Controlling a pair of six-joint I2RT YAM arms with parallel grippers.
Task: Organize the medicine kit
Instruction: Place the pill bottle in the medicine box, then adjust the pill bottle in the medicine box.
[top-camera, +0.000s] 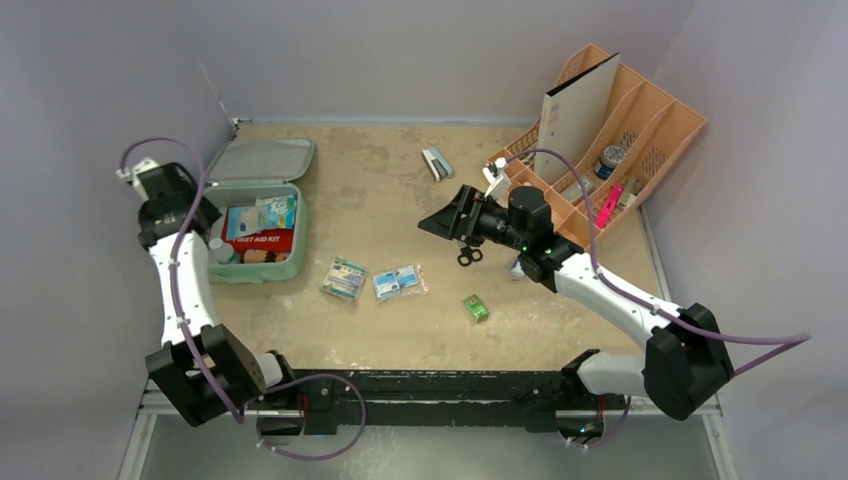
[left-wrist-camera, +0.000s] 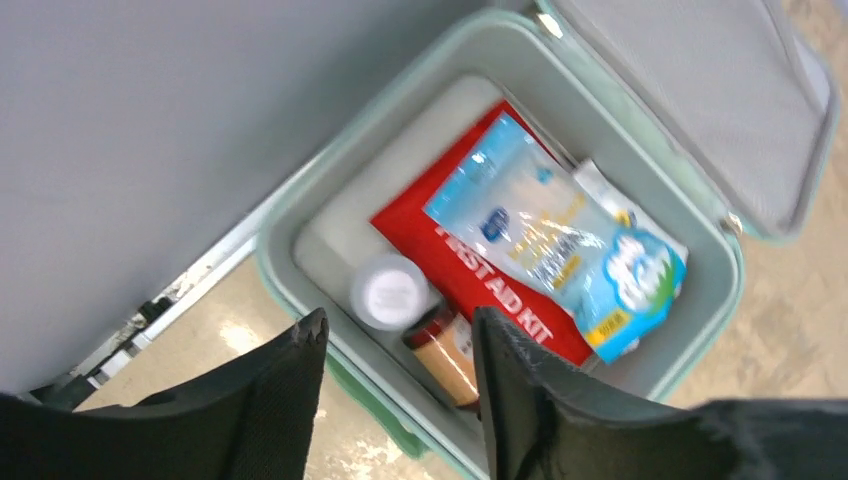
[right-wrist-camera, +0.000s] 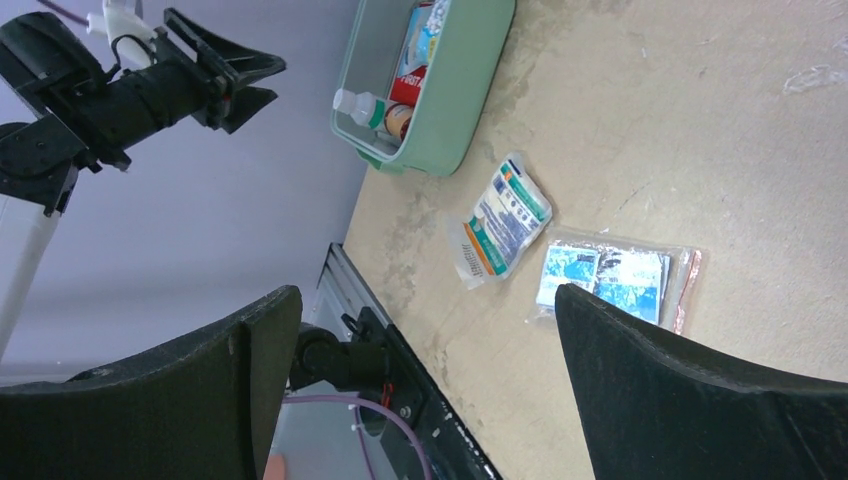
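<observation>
The mint-green rounded clamshell medicine kit lies open at the far left of the tan desk, close to the left wall. Its grey-lined lid is folded back toward the far side.

In its tray sit:
- a flat red "FIRST AID KIT" pouch
- a glossy blue-and-white sachet lying across that pouch
- a white-capped bottle in the near-left corner
- a small amber jar with a dark red lid just beside the bottle

The left fingers hang above the kit's near-left corner. They stand apart, with nothing between them, and the bottle cap and the jar show in the gap below.

The right fingers are spread wide and hold nothing. They are raised over the middle of the desk, well apart from the kit and turned toward it.

Between them and the kit, two flat medicine packets lie side by side on the desk. A small green box lies nearer and to the right. Black scissors lie under the right arm. A peach-orange slotted desk organizer stands at the far right.
</observation>
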